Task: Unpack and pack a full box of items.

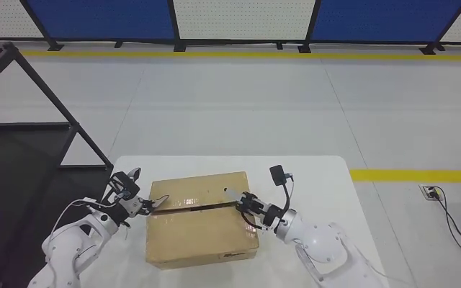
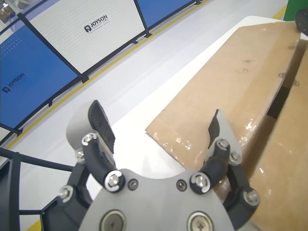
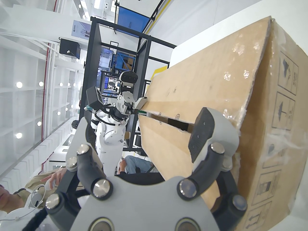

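Observation:
A brown cardboard box (image 1: 198, 230) stands in the middle of the white table (image 1: 324, 180), its two top flaps down with a narrow dark slit between them. My left gripper (image 1: 157, 202) is at the slit's left end. It is open, and the corner of the far flap (image 2: 240, 78) lies between its fingers (image 2: 101, 126). My right gripper (image 1: 243, 203) is at the slit's right end, also open. One of its pads (image 3: 202, 133) rests by the seam at the box's top edge. The left gripper (image 3: 139, 104) shows at the far end of the box.
A black metal rack (image 1: 43, 137) stands on the floor left of the table. Blue and white partition panels (image 1: 238, 18) line the back of the room. A green bin (image 2: 297, 1) stands beyond the table. Bare table surface lies right of the box.

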Robot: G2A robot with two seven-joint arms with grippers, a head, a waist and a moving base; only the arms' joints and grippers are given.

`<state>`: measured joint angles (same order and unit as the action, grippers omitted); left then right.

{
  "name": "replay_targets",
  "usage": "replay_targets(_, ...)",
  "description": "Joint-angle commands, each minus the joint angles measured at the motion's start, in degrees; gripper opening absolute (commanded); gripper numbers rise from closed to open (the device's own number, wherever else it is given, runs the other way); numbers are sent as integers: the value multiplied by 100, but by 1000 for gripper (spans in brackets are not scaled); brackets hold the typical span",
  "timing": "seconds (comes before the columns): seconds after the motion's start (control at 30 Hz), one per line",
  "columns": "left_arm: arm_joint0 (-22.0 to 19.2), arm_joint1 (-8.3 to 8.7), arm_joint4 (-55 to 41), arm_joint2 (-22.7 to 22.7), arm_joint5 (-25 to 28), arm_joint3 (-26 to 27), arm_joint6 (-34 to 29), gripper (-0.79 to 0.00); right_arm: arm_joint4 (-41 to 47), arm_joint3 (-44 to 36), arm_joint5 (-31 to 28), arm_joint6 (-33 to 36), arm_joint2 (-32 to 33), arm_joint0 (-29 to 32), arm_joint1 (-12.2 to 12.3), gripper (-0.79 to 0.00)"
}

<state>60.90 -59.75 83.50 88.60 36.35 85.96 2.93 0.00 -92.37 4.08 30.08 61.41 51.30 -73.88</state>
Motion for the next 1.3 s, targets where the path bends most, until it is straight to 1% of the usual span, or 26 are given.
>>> replay_targets(0.0,-5,4,-87,12,14,-47,-8,0,7,55,26,-5,-22,-40,-12,0)
replay_targets(0.27,-32,23,-388,80,8,-104,-114,0,97,182,103,-223,-79,-164,-73,0)
replay_targets(0.33,-43,25,-476,123,-86,-134,-135,0,92,233,188,-293,-99,-182,-88,0)
replay_targets(0.43,-95,16,-735,226,-436,-271,-300,0,90,317,300,-403,-125,-200,-111,0)
replay_targets(0.53,-222,-15,-1192,295,-972,-485,-765,0,86,420,298,-432,-134,-207,-125,0)
replay_targets(0.6,-292,-14,-1058,281,-1276,-526,-1088,0,92,462,261,-424,-132,-200,-131,0)
replay_targets(0.67,-310,-14,-765,208,-1531,-570,-1250,0,88,472,227,-406,-126,-180,-133,0)
replay_targets(0.7,-321,-20,-751,162,-1573,-595,-1305,0,86,468,213,-397,-117,-169,-133,0)
replay_targets(0.8,-379,-12,-563,46,-1490,-667,-1538,0,63,429,168,-366,-91,-132,-132,0)
replay_targets(0.9,-417,-9,-391,-56,-1445,-710,-1616,0,49,368,140,-347,-58,-93,-129,0)
replay_targets(1.27,-689,-55,-259,-436,-1481,-874,-1613,0,-31,265,114,-259,-20,-52,-137,0)
